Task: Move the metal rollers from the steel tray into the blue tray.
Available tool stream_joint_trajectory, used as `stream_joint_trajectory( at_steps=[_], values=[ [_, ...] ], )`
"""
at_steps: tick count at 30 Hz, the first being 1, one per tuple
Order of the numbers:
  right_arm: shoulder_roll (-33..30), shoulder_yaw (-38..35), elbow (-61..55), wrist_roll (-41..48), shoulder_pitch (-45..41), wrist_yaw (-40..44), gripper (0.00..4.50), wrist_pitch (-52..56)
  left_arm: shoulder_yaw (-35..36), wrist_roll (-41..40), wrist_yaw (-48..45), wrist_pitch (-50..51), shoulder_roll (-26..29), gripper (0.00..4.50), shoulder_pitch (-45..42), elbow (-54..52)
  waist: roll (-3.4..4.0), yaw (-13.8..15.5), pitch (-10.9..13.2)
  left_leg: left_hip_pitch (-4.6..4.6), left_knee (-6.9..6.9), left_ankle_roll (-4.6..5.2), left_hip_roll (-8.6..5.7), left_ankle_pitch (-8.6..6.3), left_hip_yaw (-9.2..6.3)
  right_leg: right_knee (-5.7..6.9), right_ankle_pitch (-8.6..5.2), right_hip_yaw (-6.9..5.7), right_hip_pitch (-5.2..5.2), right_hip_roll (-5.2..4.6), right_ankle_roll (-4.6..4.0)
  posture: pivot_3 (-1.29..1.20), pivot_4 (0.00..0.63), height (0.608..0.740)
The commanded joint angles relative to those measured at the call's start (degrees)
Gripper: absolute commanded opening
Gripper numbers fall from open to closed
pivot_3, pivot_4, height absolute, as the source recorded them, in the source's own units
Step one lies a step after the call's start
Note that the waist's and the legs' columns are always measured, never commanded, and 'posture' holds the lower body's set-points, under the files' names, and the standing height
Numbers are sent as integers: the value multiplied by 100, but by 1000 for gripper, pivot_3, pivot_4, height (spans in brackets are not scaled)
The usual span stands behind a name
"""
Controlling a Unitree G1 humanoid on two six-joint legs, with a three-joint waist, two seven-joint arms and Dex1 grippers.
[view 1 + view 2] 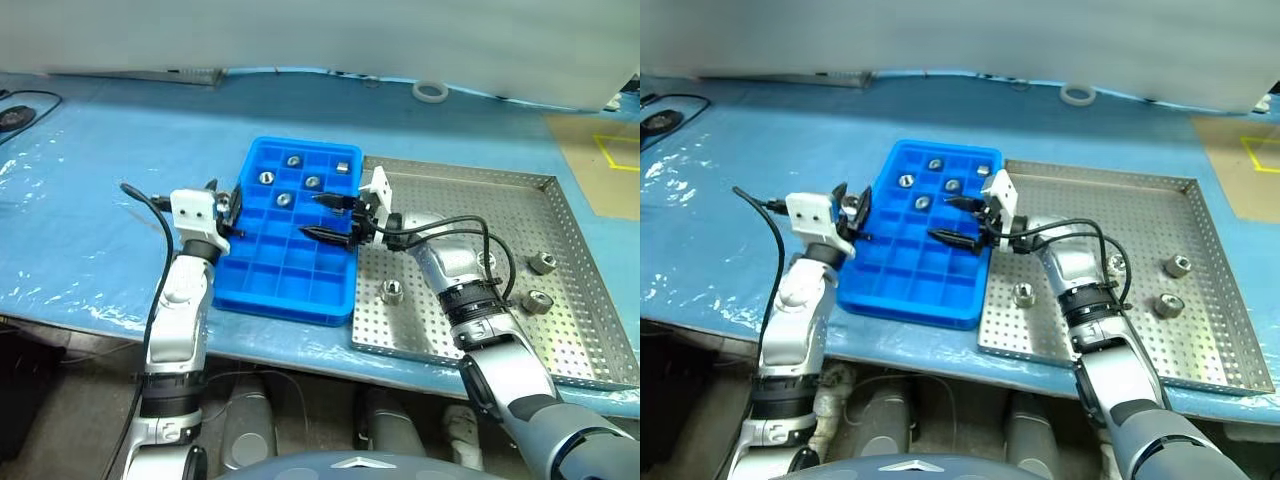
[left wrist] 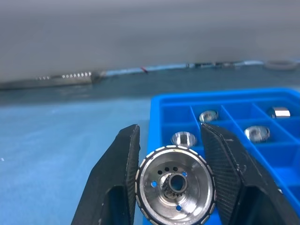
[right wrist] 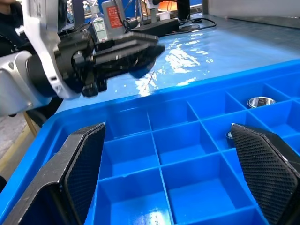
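My left gripper [image 1: 229, 211] hovers at the left rim of the blue tray [image 1: 285, 300], shut on a metal roller [image 2: 176, 190], a shiny disc with a central hole held between both fingers. My right gripper [image 1: 330, 217] reaches in from the right over the blue tray's middle cells, pointing left, open and empty [image 3: 168, 129]. Several rollers [image 1: 312, 182] lie in the far compartments of the blue tray. On the steel tray [image 1: 450, 180] rest more rollers, one near its left side [image 1: 392, 291] and two toward its right side [image 1: 542, 263].
A white tape ring [image 1: 430, 91] lies on the blue table cover behind the trays. A brown board with yellow tape [image 1: 600, 160] sits at the far right. A black cable [image 1: 25, 105] curls at the far left. The table's front edge runs just below both trays.
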Motion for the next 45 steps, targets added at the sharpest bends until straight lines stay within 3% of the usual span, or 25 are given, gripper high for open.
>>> stream_joint_trajectory(
  at_steps=[1, 16, 24, 28, 36, 45],
  values=[
    [53, -81, -138, 17, -66, 70, 4500, -148, -26, -86, -43, 140, 147, 1682, 43, -235, 0, -10, 0, 1, -6, -9, 6, 5, -5, 2, 0, 1, -1, 4, 0, 137, 150, 740],
    [80, -110, -493, -27, 299, -158, 4500, -119, -185, -187, -413, 172, 591, 1682, -915, 1028, 0, -51, 0, 12, -32, -37, 20, 23, -13, 4, 0, 5, -6, 35, 0, 57, 150, 740],
    [-84, -259, -961, 9, 635, -449, 4500, 37, -218, -154, -319, 334, 596, 4359, -1234, 1520, 0, -89, 0, 15, -33, -39, 22, 24, -12, 4, 0, 22, -6, 40, 0, -20, 150, 740],
    [-304, -494, -1155, 49, 771, -671, 4500, 78, -148, -383, -578, 221, 669, 4487, -1532, 1764, 0, -95, 0, 22, -32, -43, 21, 27, -10, 10, 0, 32, -4, 47, 0, -73, 150, 740],
    [-853, -1232, -1740, 248, 1139, -1137, 4500, 321, -385, -1288, -2409, -21, 660, 4487, -2311, 2355, 0, -165, -1, 39, -31, -43, 15, 28, 4, 25, 0, 51, -4, 52, 0, -233, 150, 740],
    [-1558, -2094, -3258, 448, 2527, -1840, 4500, 864, -1494, -1506, -5286, 297, 777, 4487, -3188, 3382, 0, -536, -1, 58, -37, -41, 15, 27, 28, 21, -1, 66, -4, 63, 2, -422, 150, 740]
  ],
)
